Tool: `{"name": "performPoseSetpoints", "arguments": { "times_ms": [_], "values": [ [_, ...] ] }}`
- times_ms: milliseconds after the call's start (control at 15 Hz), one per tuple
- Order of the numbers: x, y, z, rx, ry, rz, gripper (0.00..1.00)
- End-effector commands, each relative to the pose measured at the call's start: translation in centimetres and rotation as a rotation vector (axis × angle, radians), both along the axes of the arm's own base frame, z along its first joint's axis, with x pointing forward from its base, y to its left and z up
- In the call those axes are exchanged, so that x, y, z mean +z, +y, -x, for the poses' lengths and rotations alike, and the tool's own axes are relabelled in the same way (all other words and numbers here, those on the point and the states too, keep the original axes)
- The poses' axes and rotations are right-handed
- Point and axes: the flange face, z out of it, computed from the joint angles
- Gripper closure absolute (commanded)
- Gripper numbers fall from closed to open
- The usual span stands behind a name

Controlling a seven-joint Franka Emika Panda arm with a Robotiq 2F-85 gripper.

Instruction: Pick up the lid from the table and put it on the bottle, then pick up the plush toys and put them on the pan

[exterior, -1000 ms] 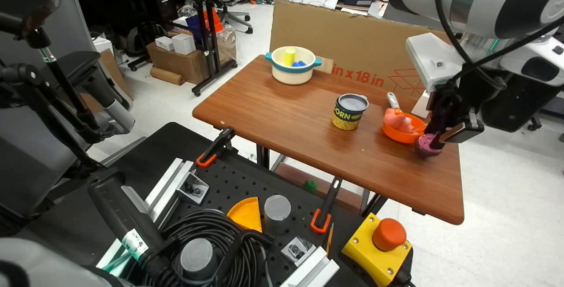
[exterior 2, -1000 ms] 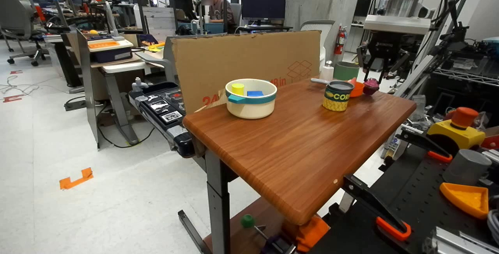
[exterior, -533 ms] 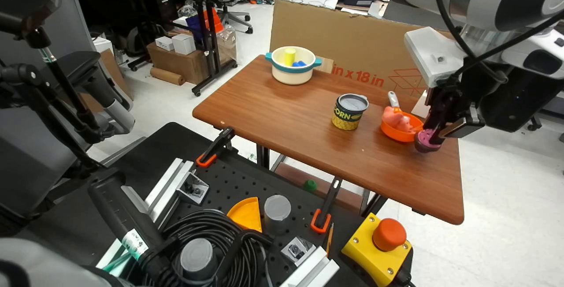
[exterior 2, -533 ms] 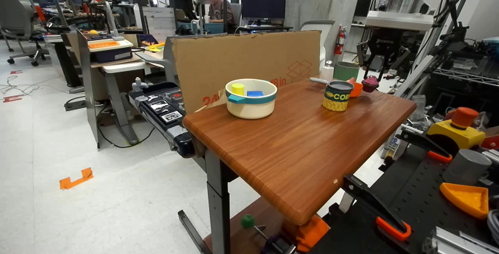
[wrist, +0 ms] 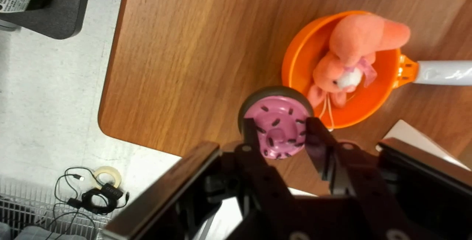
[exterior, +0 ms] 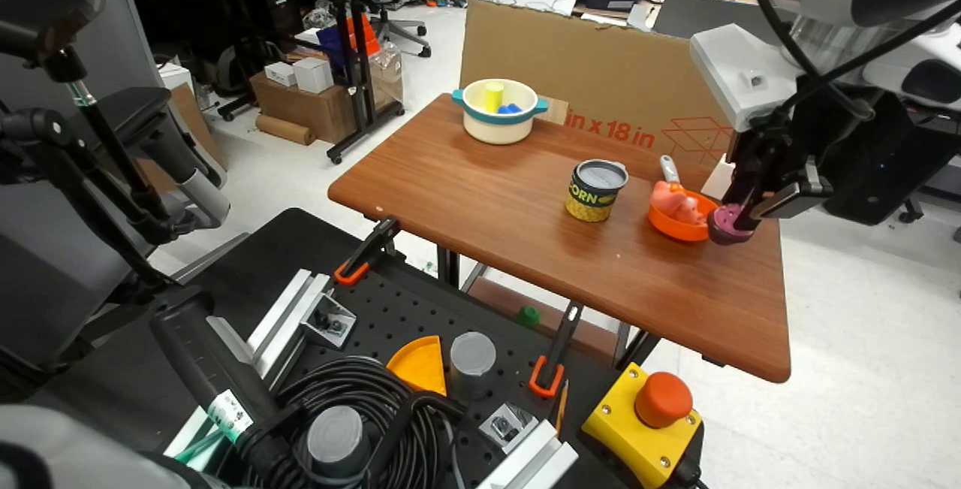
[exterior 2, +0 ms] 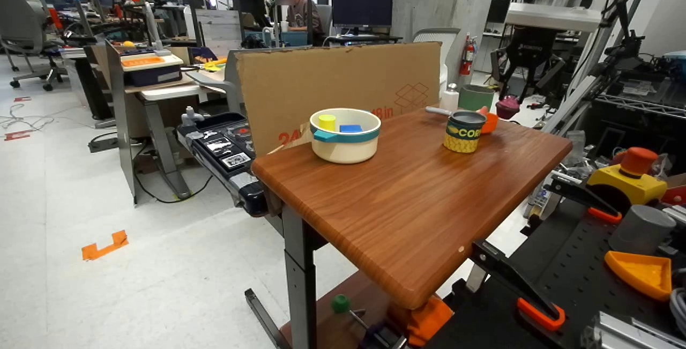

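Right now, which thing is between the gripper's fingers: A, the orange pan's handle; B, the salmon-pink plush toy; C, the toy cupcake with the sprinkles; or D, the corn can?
C: in the wrist view the gripper has one finger on either side of the toy cupcake with its sprinkled pink top, while the salmon-pink plush toy lies in the orange pan.

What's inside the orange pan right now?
A salmon-pink plush toy lies in the orange pan, one end reaching past the rim in the wrist view. The pan's floor under it is covered, so whether anything lies beneath cannot be seen.
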Motion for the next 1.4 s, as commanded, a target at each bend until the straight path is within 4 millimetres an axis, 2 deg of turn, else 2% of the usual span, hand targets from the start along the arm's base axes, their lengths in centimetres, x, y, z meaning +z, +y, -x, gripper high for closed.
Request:
{"name": "performPoseSetpoints", "arguments": {
  "times_ms": [0,400,1267,1333],
  "values": [
    [0.9,1.1,-0.1,0.034,-0.035,0.008,0.88],
    [1.1,2.3,-0.9,0.085,-0.086,0.028,0.88],
    [0.8,3.3,-1.3,0.198,-0.095,0.038,0.88],
    [0.7,3.3,-1.3,0.207,-0.093,0.039,0.38]
  ]
}}
